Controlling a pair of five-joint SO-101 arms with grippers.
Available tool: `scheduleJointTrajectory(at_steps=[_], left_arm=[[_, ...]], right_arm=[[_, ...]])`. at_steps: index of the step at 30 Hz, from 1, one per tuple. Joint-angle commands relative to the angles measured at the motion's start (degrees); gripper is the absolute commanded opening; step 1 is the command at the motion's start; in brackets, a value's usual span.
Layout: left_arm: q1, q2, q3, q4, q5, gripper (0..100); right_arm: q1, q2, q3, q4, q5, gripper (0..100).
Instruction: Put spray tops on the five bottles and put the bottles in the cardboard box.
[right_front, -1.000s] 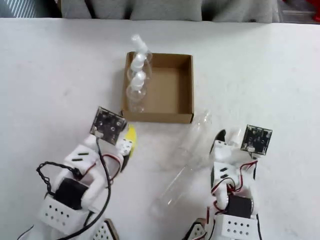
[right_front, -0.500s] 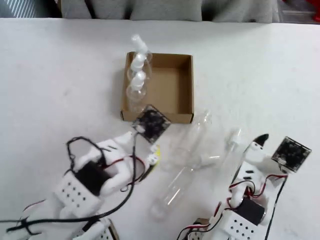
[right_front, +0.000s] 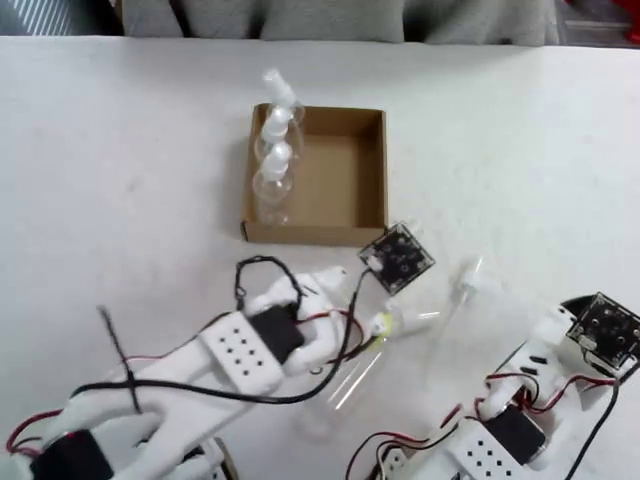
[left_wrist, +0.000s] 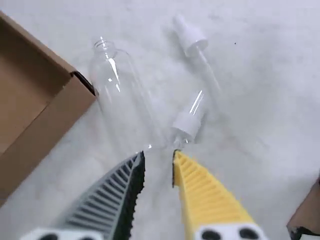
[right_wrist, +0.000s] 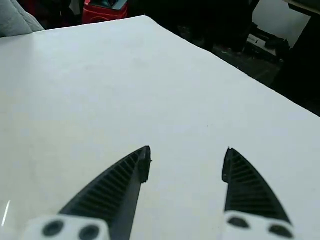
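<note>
Left wrist view: the left gripper (left_wrist: 158, 159), slightly parted and empty, has swung over a capless bottle (left_wrist: 122, 95) — a pickup seems next — while the wide-spread right gripper (right_wrist: 186, 159) has backed away.

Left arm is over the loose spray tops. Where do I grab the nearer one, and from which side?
Take the nearer spray top by its white collar, from above, jaws across its width: it lies flat on the table, and the thin dip tube looks too slim to hold.
</note>
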Motion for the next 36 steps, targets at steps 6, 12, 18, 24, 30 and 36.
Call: scheduleJointTrajectory(at_steps=[6, 12, 18, 24, 30, 36], left_arm=[[0.84, 16.48, -13.54, -2.29, 5.45, 22], [-3.56, 23.16, -18.2, -2.29, 5.45, 28], [-5.32, 24.31, -18.46, -2.29, 5.45, 35], [-6.64, 24.84, -18.46, -2.46, 5.27, 35], [-8.84, 25.36, -18.02, -5.98, 5.01, 35], [-8.66, 33.1, -21.71, -5.71, 5.01, 38]], right_arm=[[1.01, -0.13, 0.44, 0.92, 3.25, 20.4], [0.75, -0.22, 0.44, 3.3, 3.25, 20.4], [-2.15, -0.13, 0.44, 3.38, 3.25, 20.4], [-4.26, -0.22, 0.44, 5.05, 3.25, 20.4], [-5.67, -0.22, 0.44, 6.73, 3.25, 20.4], [-6.2, -0.22, 0.44, 6.99, 3.25, 20.4]])
